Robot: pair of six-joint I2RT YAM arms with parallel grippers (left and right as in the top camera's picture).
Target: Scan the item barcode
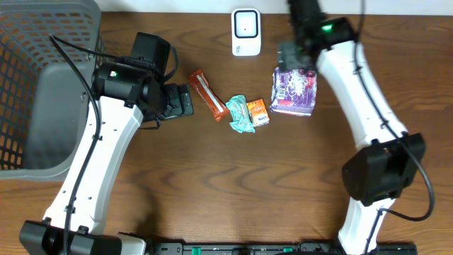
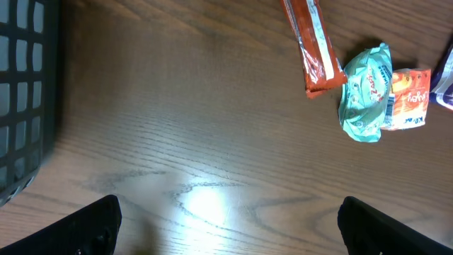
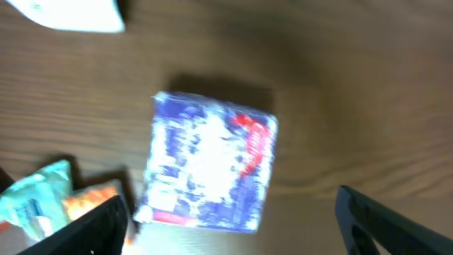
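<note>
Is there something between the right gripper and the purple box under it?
Nothing visible does. The open right gripper hangs directly over the purple box; the snack packets lie off to one side of the box.

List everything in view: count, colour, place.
basket: 1, grey, table's left end
scanner: 1, white, far edge, centre
box: 1, purple, right of centre
bar: 1, orange-red, centre
teal packet: 1, teal, just right of bar
orange packet: 1, orange, between teal packet and box
table: 1, brown wood
left fingers: 2, black, open, over bare table left of bar
right fingers: 2, black, open, above box
</note>
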